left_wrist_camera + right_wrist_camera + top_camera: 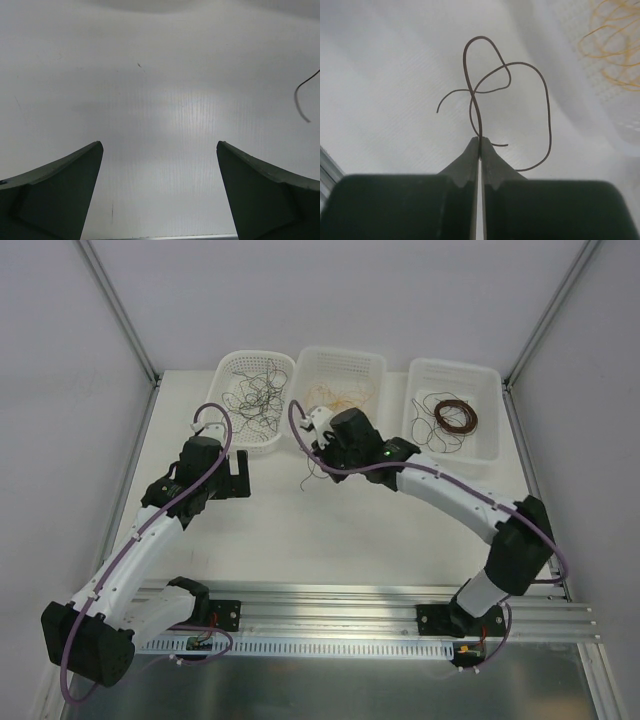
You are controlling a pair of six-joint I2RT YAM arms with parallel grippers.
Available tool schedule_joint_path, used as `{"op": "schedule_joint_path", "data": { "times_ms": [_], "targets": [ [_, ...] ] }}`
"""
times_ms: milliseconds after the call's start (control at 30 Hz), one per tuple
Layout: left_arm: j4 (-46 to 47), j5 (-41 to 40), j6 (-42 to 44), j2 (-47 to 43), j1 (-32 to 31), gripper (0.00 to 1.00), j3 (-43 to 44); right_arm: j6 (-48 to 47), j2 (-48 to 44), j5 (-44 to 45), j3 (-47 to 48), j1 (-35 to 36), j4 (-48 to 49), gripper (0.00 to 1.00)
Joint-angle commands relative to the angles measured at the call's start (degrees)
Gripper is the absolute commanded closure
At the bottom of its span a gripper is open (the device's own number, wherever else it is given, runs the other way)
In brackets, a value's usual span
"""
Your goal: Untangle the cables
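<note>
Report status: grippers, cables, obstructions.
Right gripper: jaws shut on brown cable, loosely knotted. Left gripper: jaws open, empty. Nothing in the way.

plain white desk (330, 530) boxed in by pale grey walls (60, 360) — silver rail (340, 602) along the near edge, soft even light everywhere

A robotics lab test cell, not a home or shop: plain white panel walls (50, 390) and bare aluminium frame posts (118, 310) box in a white table (330, 530). At 6 o'clock a slotted aluminium rail (340, 600) carries the bolted bases of the left arm (150, 530) and right arm (450, 495). At 12 o'clock three white plastic baskets (222, 370) stand in a row, holding thin cables (255, 395)
</note>
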Motion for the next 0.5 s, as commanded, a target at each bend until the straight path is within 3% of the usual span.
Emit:
{"op": "schedule_joint_path", "data": {
  "times_ms": [0,167,467],
  "targets": [
    [1.14,0.28,0.64,-1.01,0.79,0.01,-0.32,-3.25,-9.98,6.59,2.62,-1.18,-3.89,0.99],
    [1.32,0.37,0.55,-1.18,0.88,0.01,-0.41,-4.14,-16.94,8.98,8.59,-6.36,-7.85,0.99],
    [1.23,0.63,0.64,-1.54,0.88,0.01,-0.49,-2.3,-19.07,9.51,10.54,-29.36,-3.3,0.99]
  ]
}}
